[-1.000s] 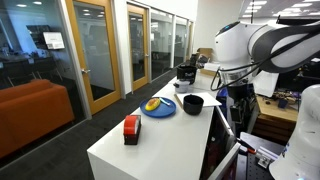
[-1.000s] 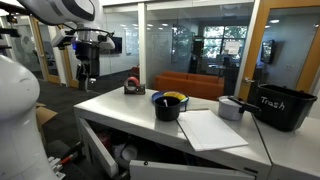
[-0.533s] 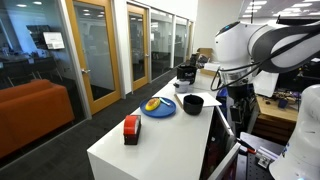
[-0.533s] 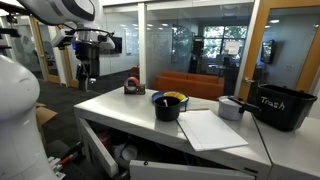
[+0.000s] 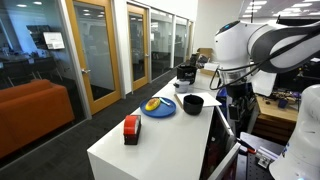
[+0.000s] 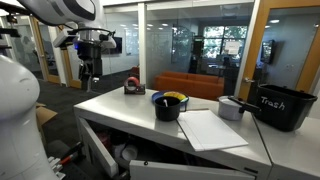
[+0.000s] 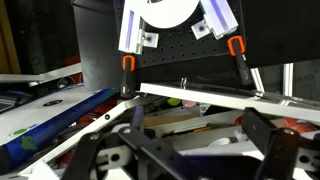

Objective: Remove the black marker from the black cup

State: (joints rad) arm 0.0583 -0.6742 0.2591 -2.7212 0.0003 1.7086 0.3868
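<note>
The black cup (image 5: pixel 192 103) stands near the table's edge, next to the blue plate (image 5: pixel 158 107); it also shows in an exterior view (image 6: pixel 168 106). The black marker is too small to make out in the cup. My gripper (image 6: pixel 90 75) hangs off the table's side, well apart from the cup and well above the tabletop; it also shows in an exterior view (image 5: pixel 237 97). In the wrist view the jaws (image 7: pixel 190 142) are spread open and empty, over the table's edge and clutter beneath it.
A red and black object (image 5: pixel 131 128) sits at one end of the white table (image 5: pixel 160 140). A black trash bin (image 6: pixel 281 106), a grey pot (image 6: pixel 232 108) and a white sheet (image 6: pixel 210 129) lie at the opposite end. A bulkier black object (image 5: pixel 186 72) stands there too.
</note>
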